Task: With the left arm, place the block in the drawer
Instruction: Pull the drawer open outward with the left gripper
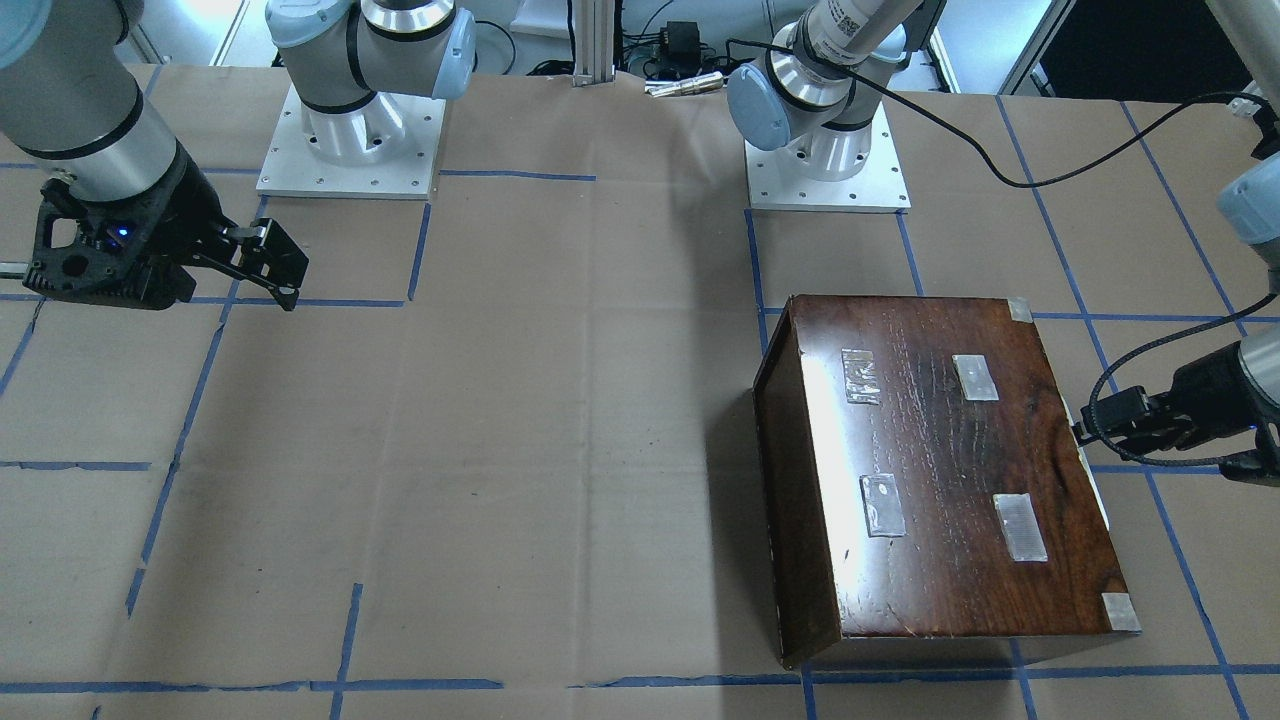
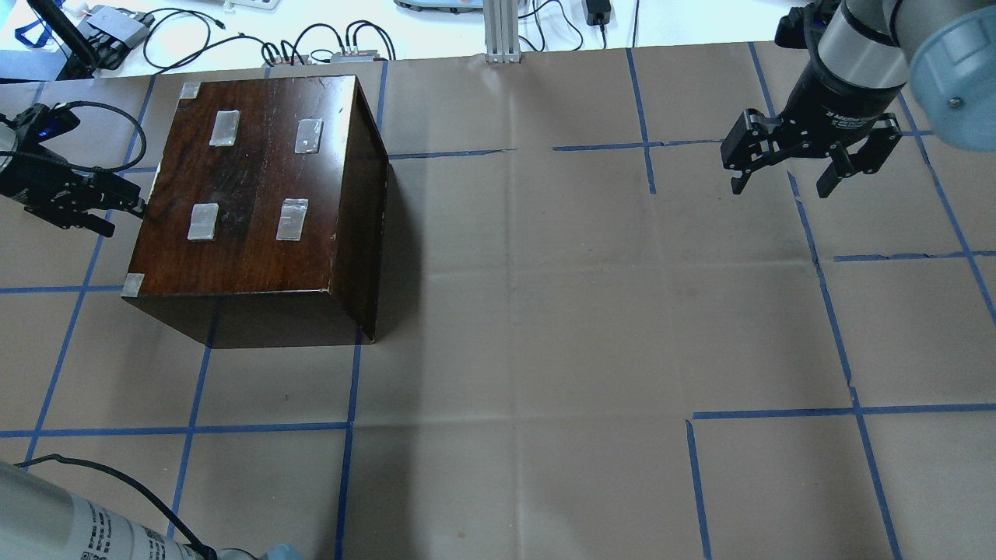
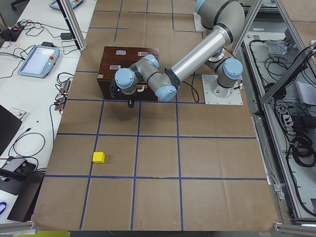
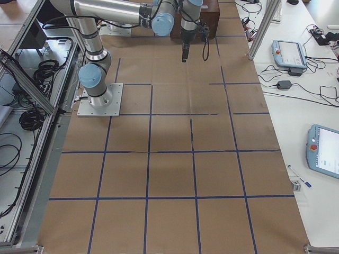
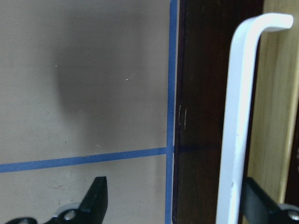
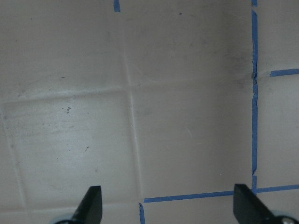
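The brown-papered tabletop (image 2: 545, 327) is marked out with a grid of blue tape (image 2: 778, 412). On the robot's left side of it the dark wooden box (image 2: 257, 257) is set, with six tape patches (image 2: 292, 219) stuck to its glossy top. The left arm (image 3: 197, 52) is stretched low across to the box's outer side, and the right arm (image 2: 856, 54) is held well apart over bare paper.

Now to the drawer (image 5: 205, 93): its dark front panel is caught by the left wrist camera, and a strip of pale wood is shown beyond it. How far out it is drawn cannot be told. The left gripper (image 5: 174, 186) is spread wide, and the white handle (image 5: 236, 116) is framed between its fingers, close to one of them. Whether the handle is touched cannot be told. The right gripper (image 2: 780, 188) is spread wide too, nothing is held in it, and only tabletop is seen between its fingers.

And the block (image 3: 98, 157) is found on the tabletop, well apart from box and drawer, out toward the table end on the robot's left, just beside a tape line.
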Robot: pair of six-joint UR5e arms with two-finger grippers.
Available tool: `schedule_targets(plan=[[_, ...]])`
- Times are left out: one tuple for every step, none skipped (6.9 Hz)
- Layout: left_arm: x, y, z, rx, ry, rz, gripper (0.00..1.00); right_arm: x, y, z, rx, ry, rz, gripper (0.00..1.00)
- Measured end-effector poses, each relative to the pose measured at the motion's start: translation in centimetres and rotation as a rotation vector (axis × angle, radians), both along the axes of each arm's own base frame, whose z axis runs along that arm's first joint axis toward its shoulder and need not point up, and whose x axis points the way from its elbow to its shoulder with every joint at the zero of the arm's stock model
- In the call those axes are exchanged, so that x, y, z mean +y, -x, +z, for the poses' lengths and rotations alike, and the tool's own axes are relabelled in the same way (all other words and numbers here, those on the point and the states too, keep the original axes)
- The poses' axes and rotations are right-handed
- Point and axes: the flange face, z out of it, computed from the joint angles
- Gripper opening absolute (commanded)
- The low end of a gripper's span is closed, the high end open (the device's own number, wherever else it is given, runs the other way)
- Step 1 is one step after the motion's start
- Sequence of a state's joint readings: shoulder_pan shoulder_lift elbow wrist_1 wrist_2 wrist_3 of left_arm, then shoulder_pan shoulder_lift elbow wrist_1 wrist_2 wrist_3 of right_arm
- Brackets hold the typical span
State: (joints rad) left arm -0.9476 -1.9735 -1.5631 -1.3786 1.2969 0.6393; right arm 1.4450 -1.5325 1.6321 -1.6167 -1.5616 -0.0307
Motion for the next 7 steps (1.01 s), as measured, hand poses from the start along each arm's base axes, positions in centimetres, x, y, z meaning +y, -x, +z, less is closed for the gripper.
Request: schedule_targets(plan=[[-0.20,-0.08,-0.27,-0.005,0.005,-0.001,0.98,0.00,0.00,0.01,0.000,0.000,0.000,1.00],[-0.29,-0.12,-0.24,-0.010,0.011,-0.002,0.98,-0.01,0.00,0.03,0.000,0.001,0.000,1.00],[-0.33,-0.16,-0.20,-0.014,0.014,-0.004,0.98,-0.01,0.00,0.05,0.000,0.000,0.000,1.00],[-0.36,-0.28,-0.10,-0.020,0.021,-0.006,0.98,-0.01,0.00,0.04,0.000,0.000,0.000,1.00],[-0.39,-0.38,-0.04,-0.027,0.027,-0.006,0.98,-0.01,0.00,0.04,0.000,0.000,0.000,1.00],[-0.38,-0.53,-0.03,-0.032,0.033,-0.005,0.98,-0.01,0.00,0.04,0.000,0.001,0.000,1.00],[-0.36,-0.77,-0.01,-0.036,0.038,-0.003,0.98,-0.01,0.00,0.02,0.000,0.000,0.000,1.00]])
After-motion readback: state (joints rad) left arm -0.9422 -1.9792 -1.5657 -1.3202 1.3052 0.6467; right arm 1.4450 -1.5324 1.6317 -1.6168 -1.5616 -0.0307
